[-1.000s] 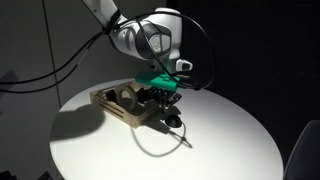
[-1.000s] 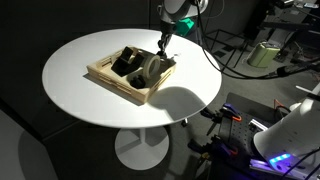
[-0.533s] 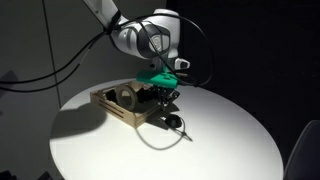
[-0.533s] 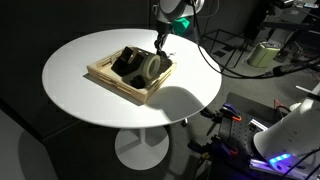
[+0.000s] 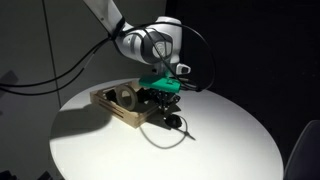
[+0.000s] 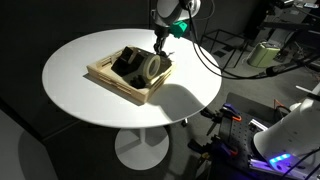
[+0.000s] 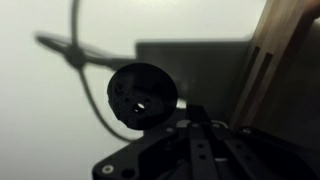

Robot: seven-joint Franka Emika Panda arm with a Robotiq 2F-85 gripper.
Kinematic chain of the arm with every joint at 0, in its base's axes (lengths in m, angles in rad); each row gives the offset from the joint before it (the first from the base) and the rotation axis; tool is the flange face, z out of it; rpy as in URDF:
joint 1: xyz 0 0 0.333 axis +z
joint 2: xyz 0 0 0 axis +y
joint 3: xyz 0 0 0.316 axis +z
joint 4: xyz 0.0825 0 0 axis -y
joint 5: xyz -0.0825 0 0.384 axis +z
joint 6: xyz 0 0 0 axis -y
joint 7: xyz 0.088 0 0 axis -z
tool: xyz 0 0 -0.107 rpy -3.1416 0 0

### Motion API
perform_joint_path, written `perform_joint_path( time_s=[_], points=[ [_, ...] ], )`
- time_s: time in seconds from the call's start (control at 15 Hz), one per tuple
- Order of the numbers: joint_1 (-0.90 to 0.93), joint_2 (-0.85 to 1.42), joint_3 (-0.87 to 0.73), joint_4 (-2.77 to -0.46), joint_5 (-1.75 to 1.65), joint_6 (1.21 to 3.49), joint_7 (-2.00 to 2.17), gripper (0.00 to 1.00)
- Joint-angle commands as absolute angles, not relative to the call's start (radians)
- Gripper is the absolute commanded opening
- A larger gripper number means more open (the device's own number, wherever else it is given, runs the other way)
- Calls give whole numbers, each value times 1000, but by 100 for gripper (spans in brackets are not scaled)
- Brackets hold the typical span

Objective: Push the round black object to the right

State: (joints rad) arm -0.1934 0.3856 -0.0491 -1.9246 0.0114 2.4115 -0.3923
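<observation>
Gripper (image 5: pixel 163 105) hangs low over the white table (image 5: pixel 235 140), at the corner of the wooden tray (image 5: pixel 118 110). In the wrist view its fingers are a dark, blurred mass along the bottom edge. The jaws stand together, and nothing is seen held between them.

Round black object (image 5: pixel 173 121): on the bare table top, just beside the tray corner and outside it. In the wrist view the round black object (image 7: pixel 142 97) lies directly ahead of the fingers, very near them. Contact cannot be confirmed. The tray's wooden wall (image 7: pixel 275 60) stands close on one side. The thin shadow of a cable (image 7: pixel 75 30) crosses the table beyond it.

Step in hand, as judged: approach and alignment for the push. The object appears not yet displaced from the tray.

Next move calls for:
- fingertips kept down at table level, so they meet the low dome on its flank and do not ride over it;
- a steady sideways sweep to the right;
- clearance from the tray wall, as it could snag the fingers or deflect the glossy object.
</observation>
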Motion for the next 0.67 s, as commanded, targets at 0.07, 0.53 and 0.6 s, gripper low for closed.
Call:
perform_joint_path(
  time_s=[0.07,0.53,0.6],
  points=[
    [-218,414,-37,-1876,33,2368,-428,0],
    [-253,418,-43,-1857,55,2353,-430,0],
    [-258,418,-44,-1856,60,2353,-431,0]
  ],
)
